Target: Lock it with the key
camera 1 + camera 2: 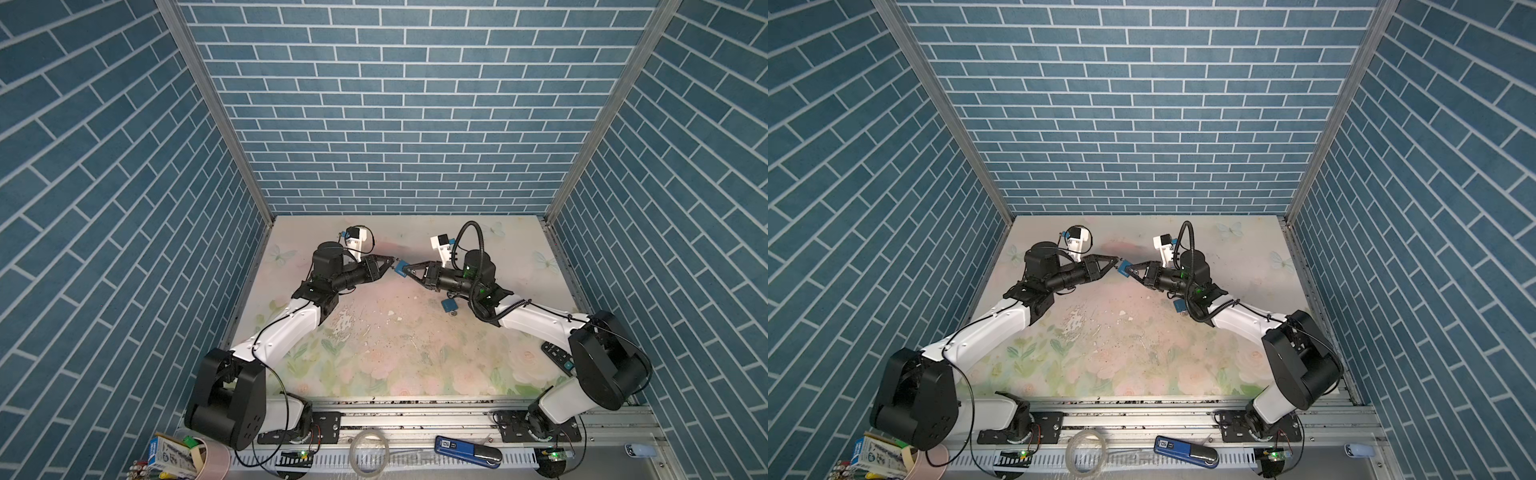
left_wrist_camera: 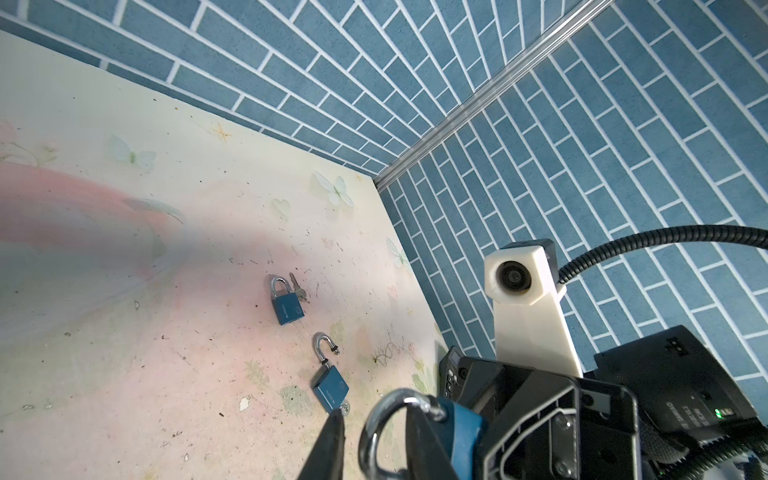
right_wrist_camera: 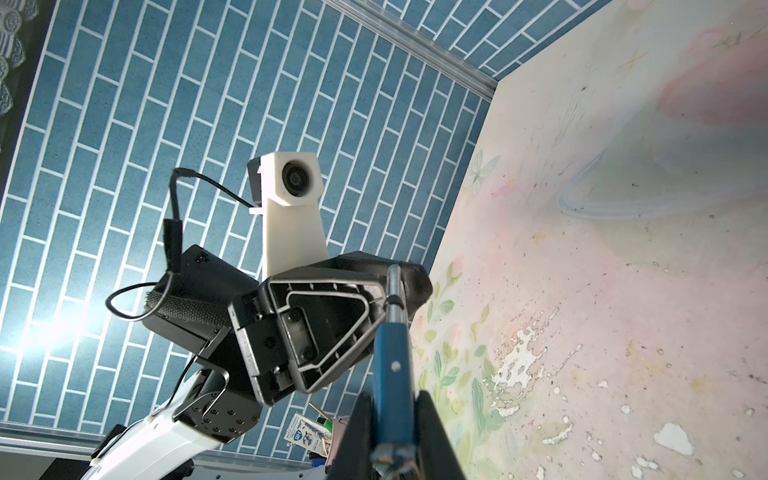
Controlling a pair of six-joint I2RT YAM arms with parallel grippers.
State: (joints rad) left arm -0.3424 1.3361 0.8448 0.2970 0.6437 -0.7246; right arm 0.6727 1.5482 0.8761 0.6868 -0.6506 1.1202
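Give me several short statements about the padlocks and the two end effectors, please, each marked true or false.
1. The right end effector grips a blue padlock by its body, off the table. True.
2. Both padlocks lying on the table have closed shackles. False: the padlock with keys is closed, but the other padlock has its shackle swung open.
3. The left end effector has its fingers either side of the held padlock's shackle. True.
4. The left end effector rests on the table. False: it is raised, at the held padlock.

only "hb" can be read, on the white-and-blue box point(image 3: 301, 434); print on the padlock point(image 2: 286, 311) is too small.
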